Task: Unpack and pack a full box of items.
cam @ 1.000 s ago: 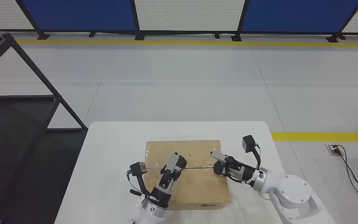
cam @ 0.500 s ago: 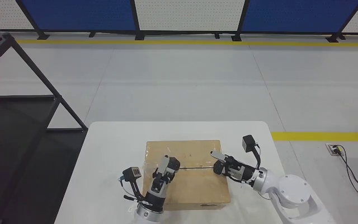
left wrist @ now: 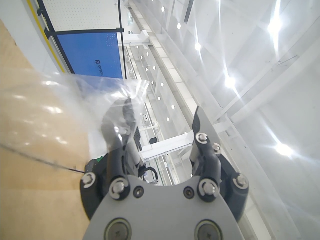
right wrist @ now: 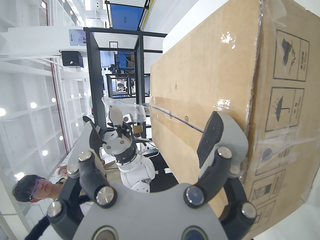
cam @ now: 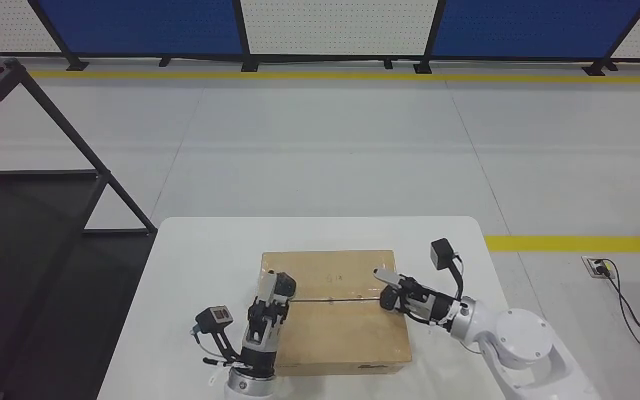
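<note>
Left gripper (cam: pixel 272 290): over the left end of the top seam of the box (cam: pixel 335 335), fingers apart, clear tape (left wrist: pixel 75 93) draped on one finger. The box stands near the middle of the surface (cam: pixel 190 260). Right gripper (cam: pixel 384 279): at the seam's right end, wide open, empty.

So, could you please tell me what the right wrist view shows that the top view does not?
The right wrist view adds the handling symbols printed on one end of the cardboard box, and a crumpled strip of clear tape at the left pincer. The top view adds the layout: the white table all around the box, with the pincers near opposite ends of the centre seam. Both show the closed box, that seam and the open right pincer.
</note>
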`<state>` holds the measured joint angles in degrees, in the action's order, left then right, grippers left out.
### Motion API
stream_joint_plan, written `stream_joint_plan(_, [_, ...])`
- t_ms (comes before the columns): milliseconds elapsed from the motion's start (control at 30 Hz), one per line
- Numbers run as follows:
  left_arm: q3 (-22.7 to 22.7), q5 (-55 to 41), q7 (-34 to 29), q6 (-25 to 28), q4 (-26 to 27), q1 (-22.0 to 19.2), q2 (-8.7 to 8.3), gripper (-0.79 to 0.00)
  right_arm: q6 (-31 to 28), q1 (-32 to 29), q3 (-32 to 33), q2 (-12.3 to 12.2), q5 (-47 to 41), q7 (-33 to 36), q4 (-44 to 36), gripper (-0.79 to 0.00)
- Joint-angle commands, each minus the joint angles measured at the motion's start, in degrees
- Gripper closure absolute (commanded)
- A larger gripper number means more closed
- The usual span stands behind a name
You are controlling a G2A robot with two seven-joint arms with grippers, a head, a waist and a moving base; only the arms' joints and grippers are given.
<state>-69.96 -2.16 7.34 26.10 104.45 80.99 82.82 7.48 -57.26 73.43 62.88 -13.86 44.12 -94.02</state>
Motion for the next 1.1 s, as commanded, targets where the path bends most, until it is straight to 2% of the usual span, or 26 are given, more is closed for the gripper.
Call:
stream_joint_plan(0, [-0.08,0.10,0.30,0.15,-0.11,0.13,0.05,-0.262,0.12,0.26,-0.13,0.02,0.00,0.02,0.12,-0.785])
stream_joint_plan(100, [-0.23,0.43,0.59,0.32,-0.45,0.26,0.10,-0.129,0.15,0.53,-0.26,0.02,0.04,0.12,0.28,-0.785])
stream_joint_plan(167, [-0.29,0.56,0.67,0.24,-0.66,0.26,0.14,0.000,0.16,0.66,-0.32,0.03,0.01,0.13,0.38,-0.785])
stream_joint_plan(500, [-1.14,0.85,-0.12,-0.45,-0.77,0.45,0.17,0.000,0.52,1.49,-0.98,0.12,0.07,0.09,0.90,-0.785])
stream_joint_plan(733, [-2.27,3.01,-2.98,-1.86,-0.41,0.56,-0.11,0.000,0.53,1.82,-1.26,0.15,0.08,0.07,1.19,-0.785])
stream_joint_plan(833, [-3.03,4.04,-4.78,-2.54,-0.11,0.80,-0.33,0.000,0.57,1.84,-1.28,0.16,0.00,-0.01,1.30,-0.785])
stream_joint_plan(1067, [-5.73,4.72,-13.68,-6.47,0.91,1.08,-1.26,0.000,0.49,1.73,-1.34,0.16,-0.21,-0.10,1.32,-0.785])
